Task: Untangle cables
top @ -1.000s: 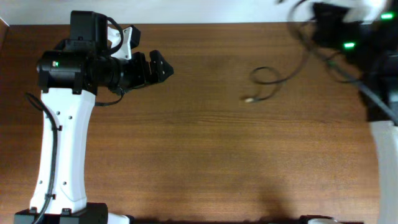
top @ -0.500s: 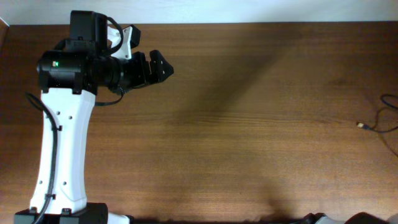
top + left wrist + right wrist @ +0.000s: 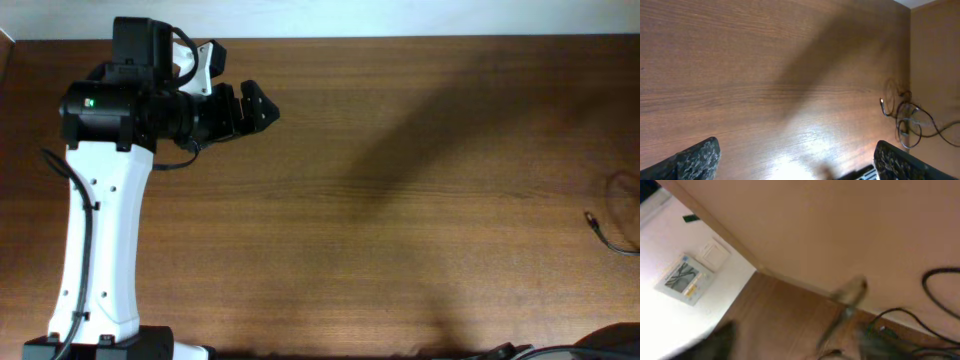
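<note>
1. Overhead view
   - The cables (image 3: 598, 228) lie at the right edge of the table (image 3: 400, 250), partly out of frame.
   - They are thin, black and limp; one ends in a small metallic plug (image 3: 589, 214).
   - The left gripper (image 3: 260, 108) sits at the upper left, well apart from them.
   - The table is smooth brown wood grain.

2. Left wrist view
   - The left jaws stand wide, with nothing between them.
   - Far off, the cables form overlapping loops across the table edge.
   - Judgement: the loops are not separated and no jaws hold them, so most of the untangling is left.

3. Right wrist view
   - The picture is blurred. The right gripper cannot be made out, and the state of its jaws cannot be told.
   - A thin black cord (image 3: 924, 282) curves over a tan surface (image 3: 840, 230). Whether it is one of the cables cannot be told.
</note>
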You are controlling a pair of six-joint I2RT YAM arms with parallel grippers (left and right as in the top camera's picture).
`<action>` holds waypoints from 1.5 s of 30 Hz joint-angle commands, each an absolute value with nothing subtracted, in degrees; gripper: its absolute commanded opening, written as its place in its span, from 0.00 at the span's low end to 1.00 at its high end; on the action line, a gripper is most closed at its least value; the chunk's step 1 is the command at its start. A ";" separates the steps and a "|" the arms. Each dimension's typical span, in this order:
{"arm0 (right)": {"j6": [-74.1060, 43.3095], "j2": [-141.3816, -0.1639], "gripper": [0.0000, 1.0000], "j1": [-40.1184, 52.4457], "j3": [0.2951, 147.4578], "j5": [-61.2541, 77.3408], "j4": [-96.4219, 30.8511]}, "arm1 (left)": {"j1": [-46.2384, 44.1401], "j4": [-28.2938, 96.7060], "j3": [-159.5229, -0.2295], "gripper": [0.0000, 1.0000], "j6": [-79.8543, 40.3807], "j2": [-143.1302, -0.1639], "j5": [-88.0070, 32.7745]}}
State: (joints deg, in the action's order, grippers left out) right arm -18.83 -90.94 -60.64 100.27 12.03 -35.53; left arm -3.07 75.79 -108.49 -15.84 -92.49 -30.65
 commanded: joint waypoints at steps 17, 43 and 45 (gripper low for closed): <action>-18.17 -91.00 0.99 -25.98 100.95 53.15 -26.98 | -8.64 59.29 -108.42 0.99 0.05 -92.14 -40.71; -0.97 -53.10 0.99 -23.64 100.95 41.32 -63.75 | -5.41 67.94 -108.42 0.99 -1.89 -65.76 -27.62; 1.72 -52.34 0.99 -23.64 100.95 41.30 -68.55 | -5.41 68.05 -108.42 0.99 -6.24 -62.02 -27.55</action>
State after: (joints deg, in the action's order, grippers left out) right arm -2.66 -52.88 -23.90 100.75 41.82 -64.93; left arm -5.43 67.77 -108.36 -1.58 -66.74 -30.50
